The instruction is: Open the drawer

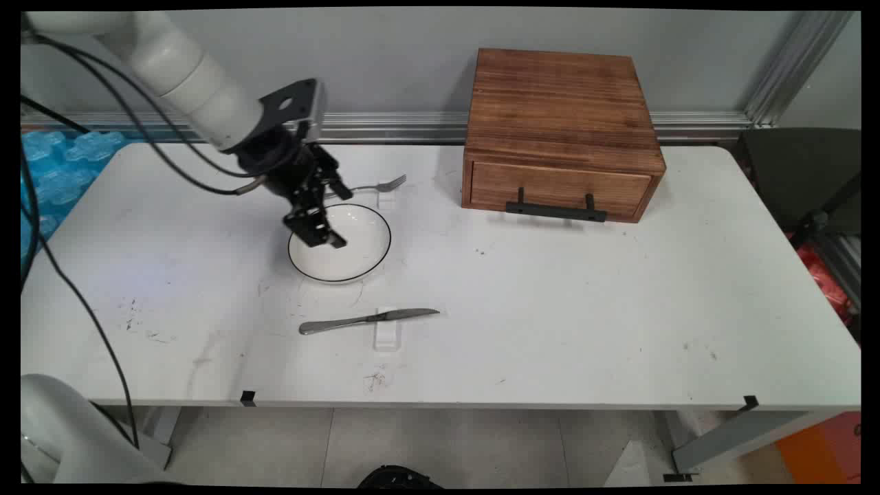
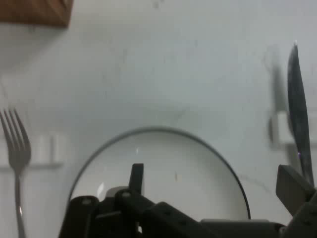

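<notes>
Gripper (image 1: 317, 230) over one plate (image 1: 357, 258); one fork (image 1: 385, 184), one knife (image 1: 371, 319)

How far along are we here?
Now: the plate sits between the fork and the knife, each on a white rest. In hand: nothing; the open claw hangs over the plate. Left: the drawer is shut.

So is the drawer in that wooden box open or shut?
Shut. The drawer front sits flush with the wooden box, with no gap showing, and its black handle faces the table's near side.
</notes>
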You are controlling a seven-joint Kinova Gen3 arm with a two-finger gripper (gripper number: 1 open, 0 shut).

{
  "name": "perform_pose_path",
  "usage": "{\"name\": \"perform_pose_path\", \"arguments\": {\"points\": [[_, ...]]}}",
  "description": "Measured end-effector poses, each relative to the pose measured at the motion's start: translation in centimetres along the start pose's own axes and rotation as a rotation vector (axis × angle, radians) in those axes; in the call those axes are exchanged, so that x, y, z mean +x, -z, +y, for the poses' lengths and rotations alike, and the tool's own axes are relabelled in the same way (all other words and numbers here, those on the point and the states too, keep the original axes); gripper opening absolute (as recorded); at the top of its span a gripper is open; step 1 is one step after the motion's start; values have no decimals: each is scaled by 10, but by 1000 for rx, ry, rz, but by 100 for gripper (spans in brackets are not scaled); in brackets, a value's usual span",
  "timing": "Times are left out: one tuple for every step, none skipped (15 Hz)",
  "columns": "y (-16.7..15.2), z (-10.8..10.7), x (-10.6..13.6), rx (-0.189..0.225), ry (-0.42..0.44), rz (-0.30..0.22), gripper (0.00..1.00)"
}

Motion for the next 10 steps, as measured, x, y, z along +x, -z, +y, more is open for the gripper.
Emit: {"name": "perform_pose_path", "arguments": {"points": [[-2,0,9,8,-2,7,100],[-4,-1,17,14,-4,13,100],[-6,-1,26,21,-6,19,100],[-9,-2,34,29,-7,26,100],[-10,-2,39,33,-9,30,100],[-13,-3,48,38,-11,38,100],[-15,-4,56,44,-11,46,100],[-20,-5,67,52,-10,59,100],[-25,-6,78,59,-9,70,100],[-29,-6,86,63,-7,79,100]]}}
